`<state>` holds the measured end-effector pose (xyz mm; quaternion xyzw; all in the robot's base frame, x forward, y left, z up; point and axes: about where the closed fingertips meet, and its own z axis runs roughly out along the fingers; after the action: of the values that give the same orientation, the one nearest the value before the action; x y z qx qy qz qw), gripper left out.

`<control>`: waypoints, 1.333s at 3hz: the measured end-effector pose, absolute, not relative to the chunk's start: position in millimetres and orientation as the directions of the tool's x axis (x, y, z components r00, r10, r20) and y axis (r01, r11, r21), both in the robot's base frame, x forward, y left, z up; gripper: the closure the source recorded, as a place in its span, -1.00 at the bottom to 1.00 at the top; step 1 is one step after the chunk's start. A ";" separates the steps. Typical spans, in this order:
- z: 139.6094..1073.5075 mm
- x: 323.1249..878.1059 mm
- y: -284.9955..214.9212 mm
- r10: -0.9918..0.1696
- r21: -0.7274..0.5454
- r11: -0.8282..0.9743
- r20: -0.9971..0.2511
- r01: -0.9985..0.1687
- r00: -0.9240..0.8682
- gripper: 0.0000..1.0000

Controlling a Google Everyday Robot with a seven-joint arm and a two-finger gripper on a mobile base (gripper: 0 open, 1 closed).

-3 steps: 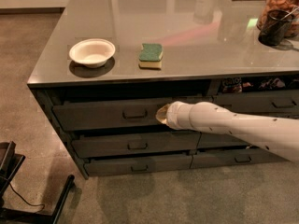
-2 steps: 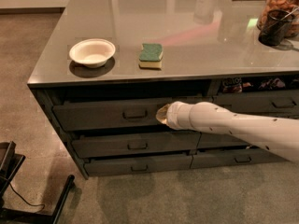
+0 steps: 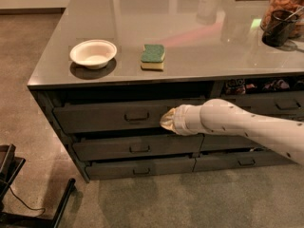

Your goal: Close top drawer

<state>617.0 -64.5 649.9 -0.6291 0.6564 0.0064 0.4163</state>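
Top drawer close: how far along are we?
Done: the gripper is at the front of the top drawer, just right of its handle. In hand: it looks pressed against the front, though contact is hard to confirm. Left: the drawer sticks out from under the countertop and needs pushing in.

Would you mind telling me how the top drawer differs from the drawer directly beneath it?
The top drawer has a taller front than the drawer beneath. The top drawer seems to jut further forward than the drawer beneath. The gripper is at the top drawer's front, right of its handle; nothing is at the drawer beneath. Both are dark grey with a small central bracket handle.
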 end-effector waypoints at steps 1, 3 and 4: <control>664.3 567.9 -72.9 -0.820 -0.425 0.183 -0.563 -0.886 0.101 1.00; 663.7 560.3 -71.8 -0.822 -0.406 0.164 -0.560 -0.899 0.103 0.16; 663.7 560.3 -71.8 -0.822 -0.406 0.164 -0.560 -0.899 0.103 -0.28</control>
<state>560.3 -71.8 663.7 -0.6444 0.6675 0.0522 0.3694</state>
